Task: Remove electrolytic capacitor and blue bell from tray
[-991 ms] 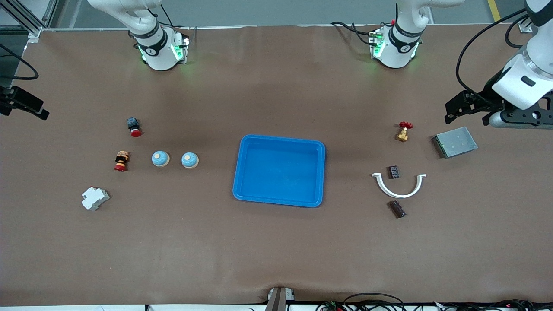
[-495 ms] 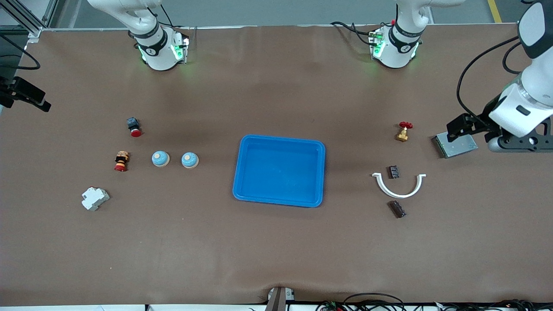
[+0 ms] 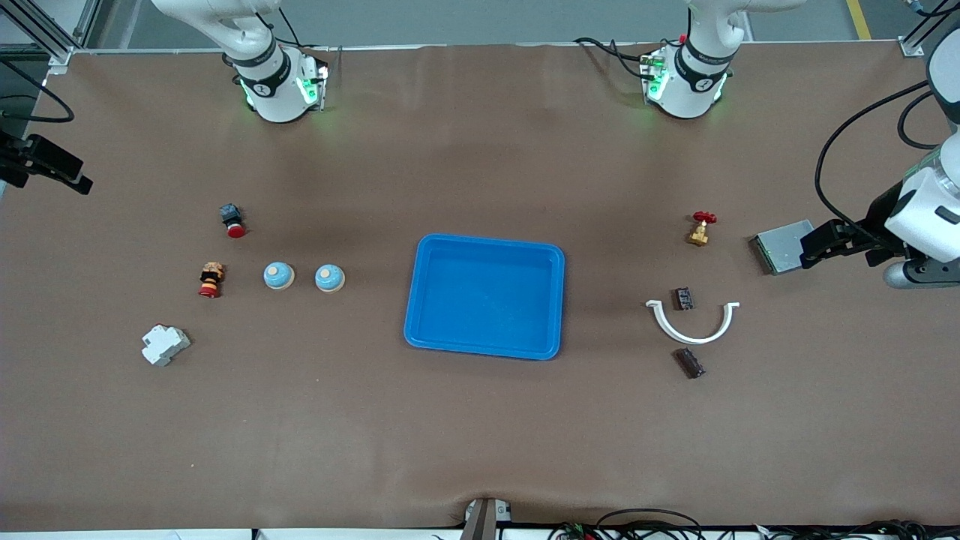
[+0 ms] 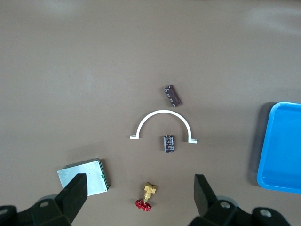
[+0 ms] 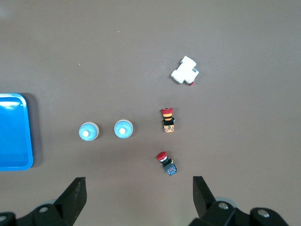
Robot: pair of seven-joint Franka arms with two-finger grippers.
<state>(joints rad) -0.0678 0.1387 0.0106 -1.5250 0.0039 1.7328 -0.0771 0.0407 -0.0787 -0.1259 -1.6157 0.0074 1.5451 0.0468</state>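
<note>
Two dark capacitors lie toward the left arm's end of the table. One [image 3: 682, 298] [image 4: 169, 143] sits inside a white arc, the other [image 3: 690, 363] [image 4: 172, 95] lies nearer the front camera. Two blue bells [image 3: 278, 276] [image 3: 329, 278] [image 5: 123, 129] [image 5: 88, 132] stand side by side toward the right arm's end. The blue tray [image 3: 420, 300] [image 4: 282, 146] [image 5: 14, 132] is in the middle and holds nothing. My left gripper [image 3: 817, 244] [image 4: 140, 195] hangs open, high over the metal box's edge. My right gripper [image 3: 52, 169] [image 5: 138, 195] hangs open and empty at the table's right-arm end.
A white arc [image 3: 694, 326] [image 4: 163, 125], a brass valve with a red handle [image 3: 700, 229] [image 4: 146, 197] and a metal box [image 3: 784, 247] [image 4: 84, 175] lie near the capacitors. Two red push buttons [image 3: 232, 220] [image 3: 211, 280] and a white breaker [image 3: 165, 345] [image 5: 184, 70] lie by the bells.
My left gripper has moved a short way and now hangs over the metal box's edge. The right gripper has shifted only slightly. Nothing on the table has moved.
</note>
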